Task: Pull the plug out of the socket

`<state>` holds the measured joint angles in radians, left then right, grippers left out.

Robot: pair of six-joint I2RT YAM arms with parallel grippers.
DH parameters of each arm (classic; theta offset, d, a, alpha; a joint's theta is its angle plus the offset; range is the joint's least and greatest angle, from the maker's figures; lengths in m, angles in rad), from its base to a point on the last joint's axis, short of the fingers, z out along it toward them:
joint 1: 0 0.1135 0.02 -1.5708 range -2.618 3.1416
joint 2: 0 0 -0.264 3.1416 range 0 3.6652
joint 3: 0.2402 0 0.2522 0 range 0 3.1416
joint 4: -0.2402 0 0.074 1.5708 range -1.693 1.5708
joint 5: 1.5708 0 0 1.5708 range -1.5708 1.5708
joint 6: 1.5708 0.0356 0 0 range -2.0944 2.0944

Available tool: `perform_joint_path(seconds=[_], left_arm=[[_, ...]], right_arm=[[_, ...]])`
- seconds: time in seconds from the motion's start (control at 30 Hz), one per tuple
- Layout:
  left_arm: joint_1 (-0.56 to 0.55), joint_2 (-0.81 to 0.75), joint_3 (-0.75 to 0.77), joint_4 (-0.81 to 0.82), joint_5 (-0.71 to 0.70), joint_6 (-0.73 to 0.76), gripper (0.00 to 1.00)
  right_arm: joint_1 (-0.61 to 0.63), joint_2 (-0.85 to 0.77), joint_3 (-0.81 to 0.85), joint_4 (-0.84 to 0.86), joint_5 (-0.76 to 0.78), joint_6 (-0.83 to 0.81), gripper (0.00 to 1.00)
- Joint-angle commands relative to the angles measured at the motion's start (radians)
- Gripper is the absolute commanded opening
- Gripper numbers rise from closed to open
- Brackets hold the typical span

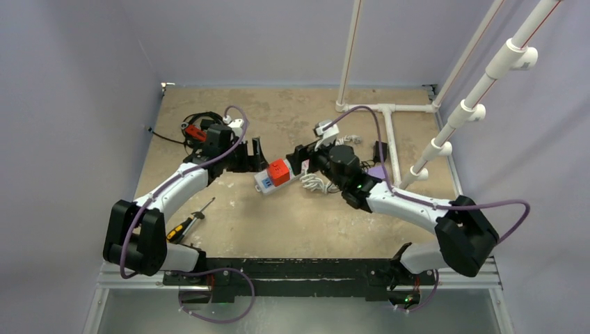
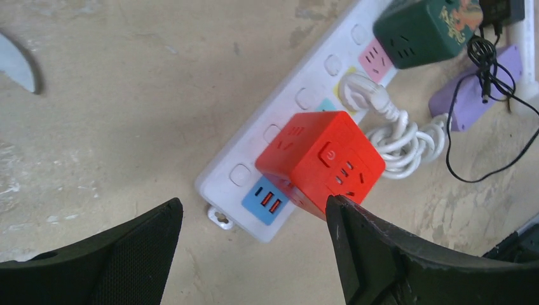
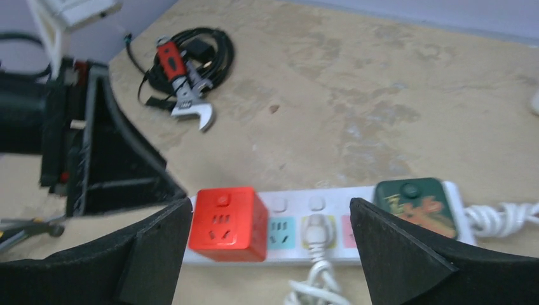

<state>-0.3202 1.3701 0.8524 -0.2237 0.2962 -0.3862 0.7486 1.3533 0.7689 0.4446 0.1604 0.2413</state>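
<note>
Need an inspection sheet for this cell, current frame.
Surface: worn tan table, stained.
Job's things: red cube plug seated in the white power strip, near its end; green cube and white plug also seated.
Clutter: red-handled wrench, screwdriver, purple bar.
Claws: left claw open near the red cube; right claw open, facing the strip; neither holds anything.
Cables: coiled white cord beside the strip; black cable bundle by the wrench.
Surroundings: white pipe frame, lavender walls.

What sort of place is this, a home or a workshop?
Most likely a robot test cell: a left arm and right arm bolted at a scuffed table, plain walls closing it in, and practice props like a power strip and a wrench.
</note>
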Motion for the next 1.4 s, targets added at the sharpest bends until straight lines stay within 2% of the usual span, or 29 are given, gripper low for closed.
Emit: perform_joint_path(seconds=[0.0,0.27,0.47,0.6,0.7,0.8,1.17,1.3,1.37], left_arm=[[0.028,0.012,0.013,0.025,-0.036,-0.029,0.83],[0.055,0.024,0.017,0.028,-0.034,-0.034,0.83],[0.056,0.020,0.019,0.025,-0.038,-0.034,0.83],[0.057,-0.001,0.022,0.015,-0.086,-0.033,0.83],[0.057,-0.041,0.010,0.020,-0.132,-0.037,0.83],[0.056,-0.059,0.008,0.016,-0.149,-0.035,0.83],[0.057,-0.017,0.016,0.017,-0.111,-0.032,0.83],[0.058,-0.005,0.017,0.018,-0.094,-0.033,0.84],[0.058,0.001,0.019,0.018,-0.087,-0.033,0.84]], right_arm=[[0.112,0.063,0.028,0.073,0.111,-0.021,0.95],[0.260,0.273,0.135,0.028,0.304,0.024,0.96],[0.276,0.338,0.169,-0.019,0.435,0.071,0.96],[0.276,0.367,0.185,-0.013,0.441,0.063,0.96],[0.277,0.402,0.209,-0.015,0.424,0.046,0.91],[0.279,0.429,0.221,-0.008,0.399,0.027,0.79],[0.281,0.509,0.269,0.009,0.368,-0.005,0.75],[0.281,0.540,0.283,0.003,0.366,-0.005,0.65],[0.282,0.544,0.282,0.005,0.371,-0.004,0.56]])
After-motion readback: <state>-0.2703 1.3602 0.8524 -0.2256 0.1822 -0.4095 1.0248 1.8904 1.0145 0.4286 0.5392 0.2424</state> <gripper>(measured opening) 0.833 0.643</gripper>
